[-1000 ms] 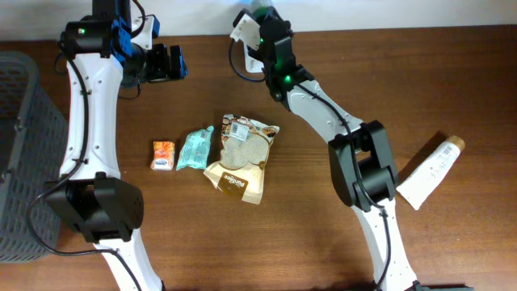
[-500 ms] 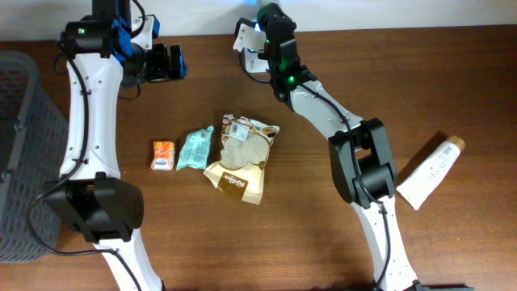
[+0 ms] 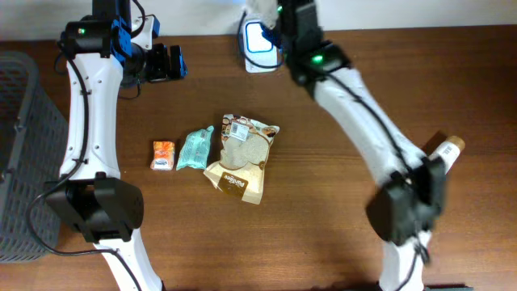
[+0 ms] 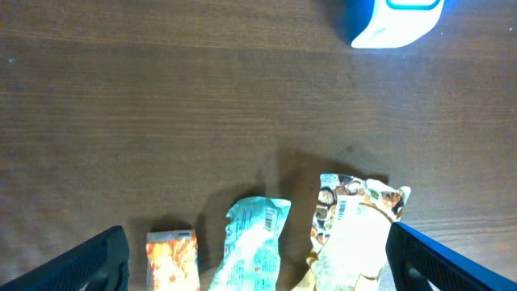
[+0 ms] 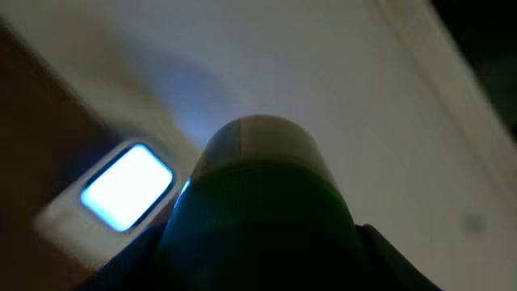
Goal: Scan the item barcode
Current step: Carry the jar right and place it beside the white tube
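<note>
Tabletop (image 3: 323,202), right tool (image 3: 275,16) around green item (image 5: 258,202)

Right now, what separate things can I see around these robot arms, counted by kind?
Packets: 3 (orange packet, teal packet, snack bag)
Tube: 1
Scanner: 1
Basket: 1
Held things: 1 (green item in the right gripper)
Total: 7

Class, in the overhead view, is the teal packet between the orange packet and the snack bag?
Yes, the orange packet flanks the teal packet on one side, the snack bag on the other.
</note>
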`<state>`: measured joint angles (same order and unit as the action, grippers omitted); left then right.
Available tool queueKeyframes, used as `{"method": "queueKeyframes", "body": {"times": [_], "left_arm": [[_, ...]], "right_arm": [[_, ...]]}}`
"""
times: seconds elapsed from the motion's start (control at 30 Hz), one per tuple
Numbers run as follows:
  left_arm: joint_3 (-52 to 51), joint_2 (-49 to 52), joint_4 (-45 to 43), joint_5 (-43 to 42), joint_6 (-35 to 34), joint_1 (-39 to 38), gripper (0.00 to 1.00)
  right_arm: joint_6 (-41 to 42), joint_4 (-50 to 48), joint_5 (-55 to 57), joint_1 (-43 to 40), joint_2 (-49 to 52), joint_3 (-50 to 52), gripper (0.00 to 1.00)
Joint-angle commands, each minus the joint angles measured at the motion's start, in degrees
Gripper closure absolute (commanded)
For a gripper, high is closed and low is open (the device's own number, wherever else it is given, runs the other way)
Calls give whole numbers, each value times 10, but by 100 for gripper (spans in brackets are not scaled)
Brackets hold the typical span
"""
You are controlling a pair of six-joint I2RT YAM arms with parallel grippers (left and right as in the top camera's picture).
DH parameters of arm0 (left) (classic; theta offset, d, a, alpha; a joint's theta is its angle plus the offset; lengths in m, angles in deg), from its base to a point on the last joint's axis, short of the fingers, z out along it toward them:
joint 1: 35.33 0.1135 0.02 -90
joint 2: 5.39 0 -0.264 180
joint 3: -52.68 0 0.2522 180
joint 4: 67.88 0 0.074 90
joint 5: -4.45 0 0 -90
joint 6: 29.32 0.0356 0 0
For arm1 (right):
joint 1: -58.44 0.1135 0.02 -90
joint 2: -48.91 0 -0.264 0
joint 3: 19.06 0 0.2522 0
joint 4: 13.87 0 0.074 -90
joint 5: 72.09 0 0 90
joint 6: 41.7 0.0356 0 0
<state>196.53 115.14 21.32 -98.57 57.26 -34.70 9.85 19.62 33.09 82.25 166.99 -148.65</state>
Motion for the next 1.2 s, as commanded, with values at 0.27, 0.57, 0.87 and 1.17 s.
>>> {"method": "queueKeyframes", "body": {"times": [0.27, 0.57, 0.87, 1.17], "left_arm": [[7, -15, -1, 4, 5, -1, 1], [7, -15, -1, 4, 5, -1, 1], [7, -15, -1, 4, 5, -1, 1], [7, -15, -1, 4, 5, -1, 1]], "right_arm": [[397, 518, -205, -20, -39, 2, 57], [560, 520, -100, -197, -38, 142, 60], [574, 385, -107, -369, -37, 288, 59], [543, 429, -152, -374, -43, 232, 2]]}}
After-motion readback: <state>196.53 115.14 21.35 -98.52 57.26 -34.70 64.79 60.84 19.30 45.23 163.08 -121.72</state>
